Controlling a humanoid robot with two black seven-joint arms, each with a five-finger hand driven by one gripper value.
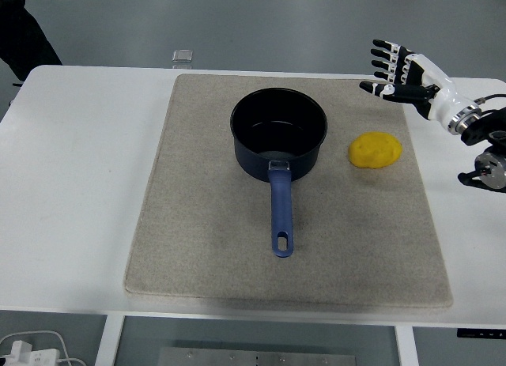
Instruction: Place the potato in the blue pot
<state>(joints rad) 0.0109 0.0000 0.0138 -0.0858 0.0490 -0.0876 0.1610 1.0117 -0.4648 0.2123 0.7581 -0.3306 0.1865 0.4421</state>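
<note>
A yellow potato [375, 150] lies on the beige mat [205, 247], just right of the blue pot [278, 133]. The pot is empty, and its blue handle [281, 212] points toward the table's near edge. My right hand [399, 72] is open, fingers spread, palm turned left. It hovers above the mat's far right corner, up and to the right of the potato, not touching it. The left arm is out of view.
The mat covers the middle of the white table [71, 176]. A small clear object [183, 57] sits at the table's far edge. A person in dark clothes [20, 34] shows at the top left corner.
</note>
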